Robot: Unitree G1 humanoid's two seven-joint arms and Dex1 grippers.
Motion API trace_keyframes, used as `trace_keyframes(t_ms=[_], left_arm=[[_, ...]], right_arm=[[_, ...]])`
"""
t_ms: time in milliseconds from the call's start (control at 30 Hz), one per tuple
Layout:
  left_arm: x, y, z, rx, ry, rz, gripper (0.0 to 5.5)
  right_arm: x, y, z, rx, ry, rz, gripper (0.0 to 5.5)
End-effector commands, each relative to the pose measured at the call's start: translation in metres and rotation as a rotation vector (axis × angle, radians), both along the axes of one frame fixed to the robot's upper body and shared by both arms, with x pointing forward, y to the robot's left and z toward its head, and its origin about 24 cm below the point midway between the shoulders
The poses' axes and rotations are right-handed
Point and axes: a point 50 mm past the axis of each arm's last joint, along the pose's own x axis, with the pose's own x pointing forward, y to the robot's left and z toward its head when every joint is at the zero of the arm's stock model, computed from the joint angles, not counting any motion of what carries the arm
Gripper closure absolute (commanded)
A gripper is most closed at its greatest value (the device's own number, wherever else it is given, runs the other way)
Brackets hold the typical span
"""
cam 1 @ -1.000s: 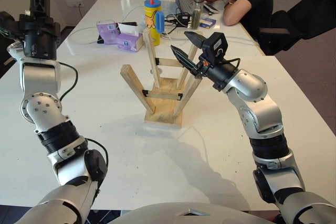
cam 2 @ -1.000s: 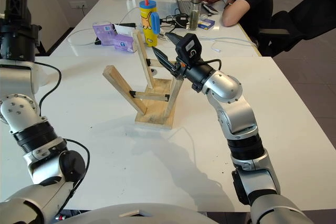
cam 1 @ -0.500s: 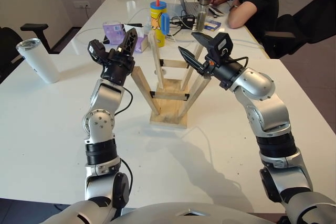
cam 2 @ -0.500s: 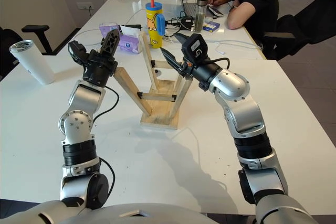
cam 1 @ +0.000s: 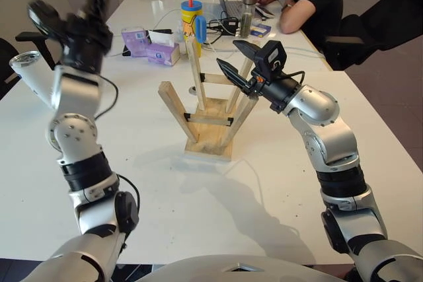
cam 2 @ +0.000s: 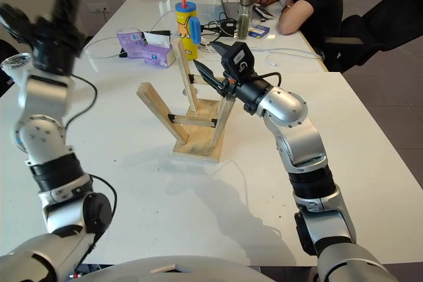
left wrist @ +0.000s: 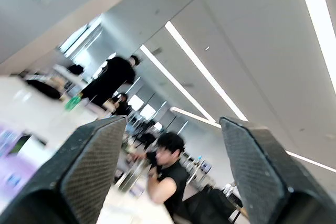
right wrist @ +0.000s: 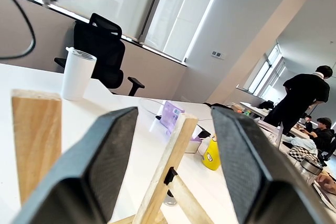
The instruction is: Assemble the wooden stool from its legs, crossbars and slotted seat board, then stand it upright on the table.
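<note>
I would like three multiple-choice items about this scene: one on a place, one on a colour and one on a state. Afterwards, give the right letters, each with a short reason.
1. Where is the right gripper?
A. Near the upper ends of the stool's legs
B. Lying beside the white tumbler
C. Above the laptop

2. What colour is the body of the tall cup behind the stool?
A. Red
B. Yellow
C. Green

3. How does the stool rest?
A. Upright on its legs
B. On its side
C. Upside down

Answers:
1 A, because its open fingers hang close to the leg tops on the stool's right side.
2 B, because the cup is yellow, with a blue handle.
3 C, because the seat board lies flat on the table and the legs point up.
</note>
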Motion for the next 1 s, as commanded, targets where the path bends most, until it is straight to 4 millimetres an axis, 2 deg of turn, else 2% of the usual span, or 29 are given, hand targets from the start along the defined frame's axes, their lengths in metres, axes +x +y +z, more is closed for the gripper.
trace_keyframes(t_ms=[33,67,100,167,200,233,267,300,367,467,600,767,867,1000], left_arm=[[-0.001,-0.011,0.010,0.024,-0.012,-0.066,2.17],[0.003,-0.018,-0.005,0.038,0.052,-0.088,2.17],[0.009,-0.031,-0.030,0.048,0.151,-0.132,2.17],[0.011,-0.063,-0.095,0.060,0.388,-0.229,2.17],[0.005,-0.083,-0.125,0.084,0.482,-0.283,2.17],[-0.001,-0.100,-0.146,0.088,0.548,-0.341,2.17],[-0.005,-0.115,-0.159,0.100,0.587,-0.378,2.17],[-0.006,-0.126,-0.163,0.098,0.593,-0.402,2.17],[-0.003,-0.142,-0.150,0.113,0.525,-0.440,2.17],[0.003,-0.148,-0.127,0.143,0.427,-0.436,2.17],[0.013,-0.124,-0.101,0.110,0.324,-0.341,2.17],[0.015,-0.093,-0.077,0.101,0.230,-0.230,2.17],[0.015,-0.079,-0.074,0.104,0.216,-0.182,2.17],[0.014,-0.076,-0.078,0.129,0.228,-0.161,2.17]], right_arm=[[-0.004,0.002,-0.078,-0.112,0.365,0.031,2.89],[-0.004,0.002,-0.077,-0.113,0.364,0.033,2.89],[-0.004,0.002,-0.077,-0.115,0.362,0.036,2.89],[-0.003,0.002,-0.076,-0.119,0.359,0.039,2.89],[-0.003,0.002,-0.075,-0.124,0.357,0.045,2.89],[-0.003,0.002,-0.075,-0.128,0.356,0.049,2.89],[-0.003,0.002,-0.075,-0.132,0.356,0.053,2.89],[-0.003,0.002,-0.075,-0.137,0.357,0.056,2.89],[-0.003,0.003,-0.075,-0.143,0.359,0.067,2.89],[-0.003,0.003,-0.076,-0.148,0.362,0.070,2.89],[-0.003,0.003,-0.076,-0.152,0.368,0.071,2.89],[-0.002,0.003,-0.073,-0.126,0.356,0.062,2.89],[0.000,0.005,-0.061,-0.060,0.316,0.047,2.89],[0.004,0.008,-0.034,0.066,0.228,0.019,2.89]])
